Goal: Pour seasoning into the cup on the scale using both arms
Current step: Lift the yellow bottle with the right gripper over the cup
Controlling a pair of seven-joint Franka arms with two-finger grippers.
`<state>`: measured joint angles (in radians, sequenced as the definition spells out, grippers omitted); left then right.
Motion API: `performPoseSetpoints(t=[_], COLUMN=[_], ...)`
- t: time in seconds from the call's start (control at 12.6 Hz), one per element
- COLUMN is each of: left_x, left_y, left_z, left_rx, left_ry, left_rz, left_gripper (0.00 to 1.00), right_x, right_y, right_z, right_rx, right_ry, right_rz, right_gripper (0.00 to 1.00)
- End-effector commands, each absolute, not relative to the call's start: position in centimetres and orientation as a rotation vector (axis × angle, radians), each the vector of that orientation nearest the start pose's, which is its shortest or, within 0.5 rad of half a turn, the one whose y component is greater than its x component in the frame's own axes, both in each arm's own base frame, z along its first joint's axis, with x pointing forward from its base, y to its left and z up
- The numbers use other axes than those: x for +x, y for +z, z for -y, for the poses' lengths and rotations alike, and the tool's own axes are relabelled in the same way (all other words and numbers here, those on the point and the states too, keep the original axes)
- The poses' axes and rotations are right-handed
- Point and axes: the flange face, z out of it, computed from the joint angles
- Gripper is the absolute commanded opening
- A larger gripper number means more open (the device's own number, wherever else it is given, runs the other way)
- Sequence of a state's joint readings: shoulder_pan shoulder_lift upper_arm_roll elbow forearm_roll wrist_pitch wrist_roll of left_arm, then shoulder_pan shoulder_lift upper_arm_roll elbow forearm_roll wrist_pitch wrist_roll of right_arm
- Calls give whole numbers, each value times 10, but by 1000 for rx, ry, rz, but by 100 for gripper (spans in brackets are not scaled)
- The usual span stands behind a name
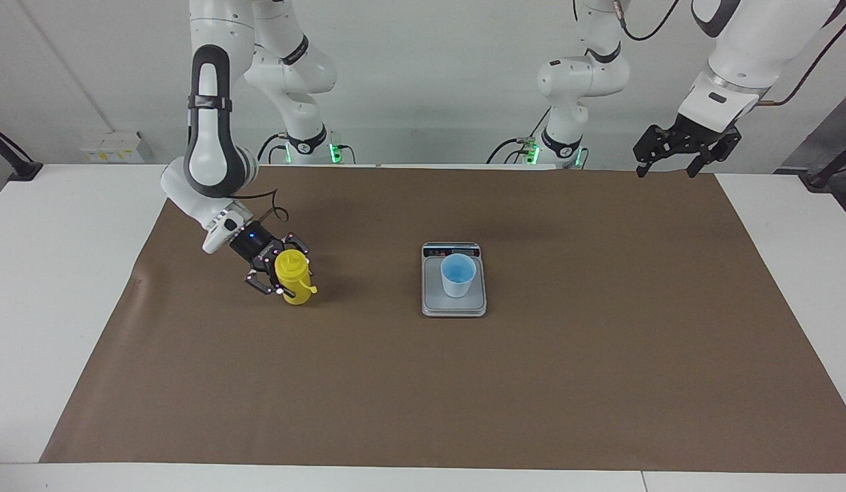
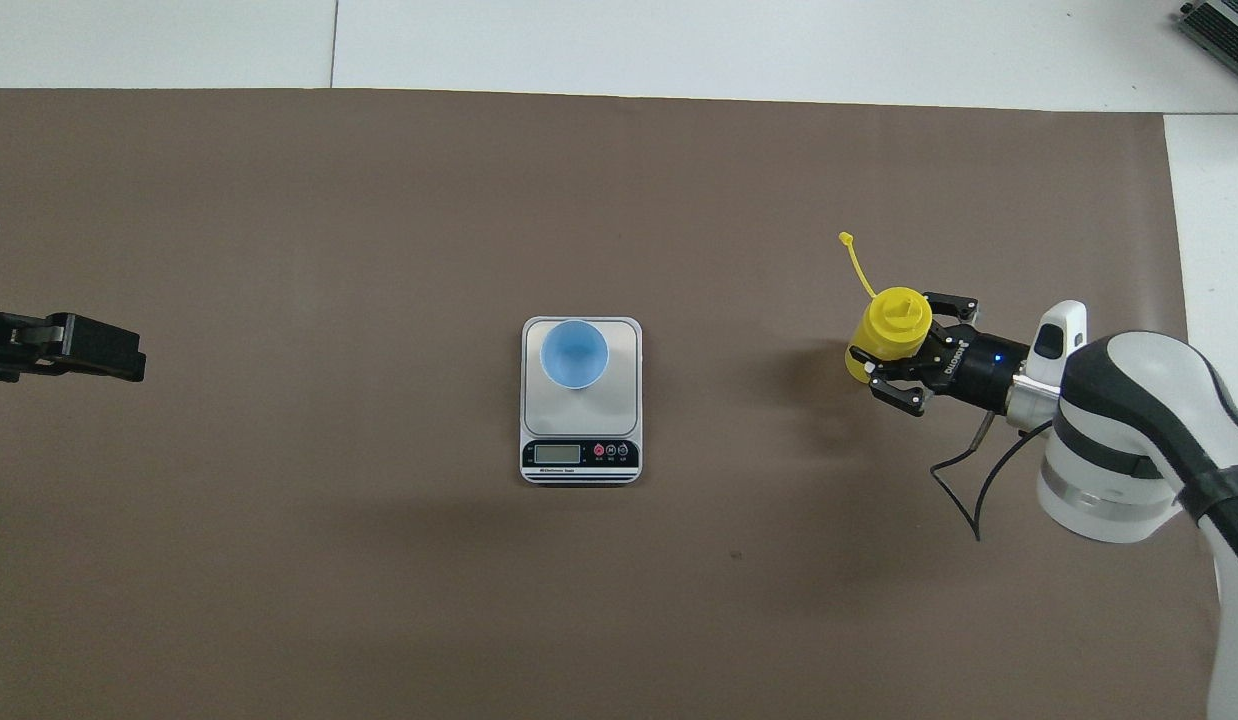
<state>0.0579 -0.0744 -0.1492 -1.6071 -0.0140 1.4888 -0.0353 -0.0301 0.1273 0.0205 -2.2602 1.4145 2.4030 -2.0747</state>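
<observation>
The yellow seasoning bottle (image 1: 294,277) (image 2: 884,335) stands on the brown mat toward the right arm's end of the table, leaning a little. Its tethered cap (image 2: 847,240) hangs loose on its strap. My right gripper (image 1: 290,275) (image 2: 894,345) comes in low from the side, its fingers pressed against both sides of the bottle's upper body. The light-blue cup (image 1: 458,274) (image 2: 574,352) stands upright on the grey scale (image 1: 454,306) (image 2: 579,455) at the middle of the mat. My left gripper (image 1: 669,162) (image 2: 89,350) waits high over the mat's edge at the left arm's end, open and holding nothing.
A brown mat (image 1: 423,383) covers most of the white table. The scale's display strip (image 2: 579,454) faces the robots. A black cable (image 2: 964,490) loops out from the right wrist and back to the arm.
</observation>
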Motion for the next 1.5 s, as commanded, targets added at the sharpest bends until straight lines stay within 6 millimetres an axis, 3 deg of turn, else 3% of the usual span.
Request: performPoseSetpoints(t=[0.0,0.55,0.79,0.95,1.03,1.11,1.19,1.35,1.43], left_x=[516,516,514,513,511,512,511,509,509], left_y=[643,642,642,642,640,642,641,636,637], left_z=[50,50,47,58,62,61,62,62,57], left_rx=[-3153,-3152,-3152,-3150,-3146,-3148,-3148,-3151,-3152], left_ry=[88,99,95,104,114,93,95,109,106], left_rz=[-84,-84,-77,-111,-122,-113,-115,-115,-108], left_gripper=[100,100,100,100,100,100,100,100,100], right_x=[567,619,624,624,614,609,610,601,601], right_y=[344,407,428,439,439,437,437,441,444], right_z=[-51,-162,-200,-217,-242,-255,-258,-284,-284], right_rx=[-2278,-2533,-2632,-2695,-2710,-2744,-2761,-2742,-2744], right_ry=[-1049,-730,-585,-515,-497,-485,-482,-476,-482], right_rz=[1123,1313,1405,1470,1526,1537,1616,1794,1805], right_gripper=[0,0,0,0,0,0,0,0,0])
